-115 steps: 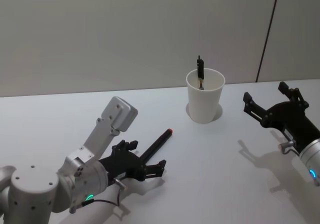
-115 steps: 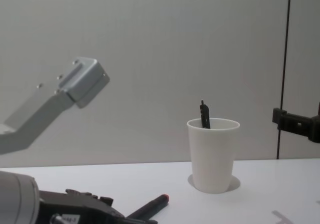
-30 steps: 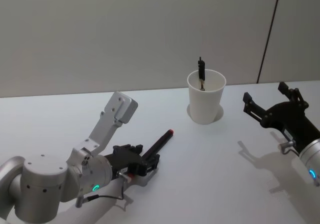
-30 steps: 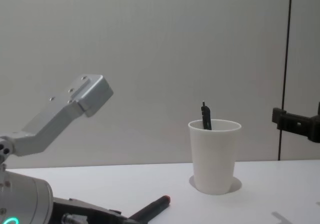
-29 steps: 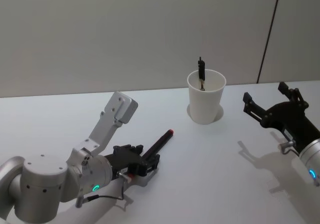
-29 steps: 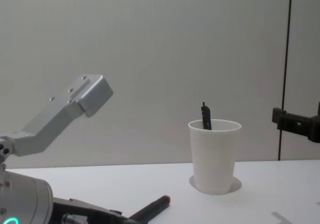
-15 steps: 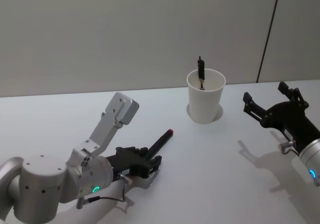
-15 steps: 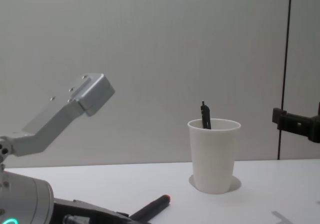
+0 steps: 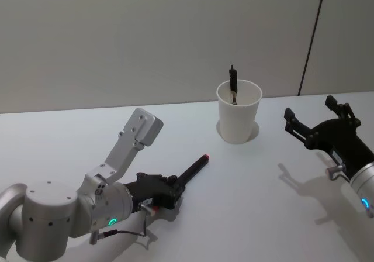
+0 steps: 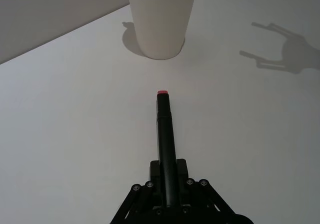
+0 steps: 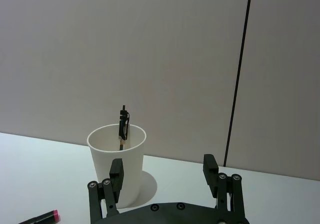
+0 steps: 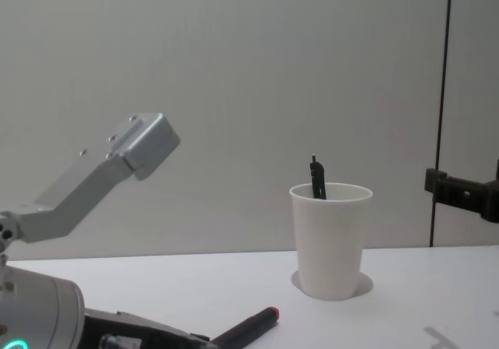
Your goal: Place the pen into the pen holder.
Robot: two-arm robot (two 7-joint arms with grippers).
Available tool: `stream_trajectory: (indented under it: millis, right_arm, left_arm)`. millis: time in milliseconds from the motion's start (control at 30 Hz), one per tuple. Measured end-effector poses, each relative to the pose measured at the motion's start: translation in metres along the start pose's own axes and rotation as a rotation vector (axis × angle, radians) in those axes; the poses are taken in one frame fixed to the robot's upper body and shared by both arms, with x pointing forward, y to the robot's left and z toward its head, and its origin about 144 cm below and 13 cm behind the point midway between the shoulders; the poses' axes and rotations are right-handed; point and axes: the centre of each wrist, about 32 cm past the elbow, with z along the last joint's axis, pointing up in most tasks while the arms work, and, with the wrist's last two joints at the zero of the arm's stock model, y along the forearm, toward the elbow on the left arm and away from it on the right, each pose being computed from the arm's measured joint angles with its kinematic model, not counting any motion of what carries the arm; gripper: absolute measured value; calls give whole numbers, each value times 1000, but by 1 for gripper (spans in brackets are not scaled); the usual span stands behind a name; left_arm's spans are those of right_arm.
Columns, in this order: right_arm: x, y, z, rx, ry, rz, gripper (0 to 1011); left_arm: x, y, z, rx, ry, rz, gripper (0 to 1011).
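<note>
Clamps the pen (image 9: 191,172) in the fingers of the left gripper (image 9: 170,187), long axis aimed at the pen holder (image 9: 238,120) ahead, right gripper (image 9: 310,109) parked with fingers apart.

White table (image 9: 263,186), pen holder (image 9: 238,119) standing upright near its far edge

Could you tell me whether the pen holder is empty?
No, a black pen stands inside the pen holder, its top poking above the rim.
</note>
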Motion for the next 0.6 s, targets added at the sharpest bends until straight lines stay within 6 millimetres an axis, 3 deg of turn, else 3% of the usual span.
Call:
stream_trajectory:
  millis: [600]
  right_arm:
    - [0, 0, 0, 0, 0, 0, 1002]
  left_arm:
    - [2, 3, -3, -76, 25, 15, 178]
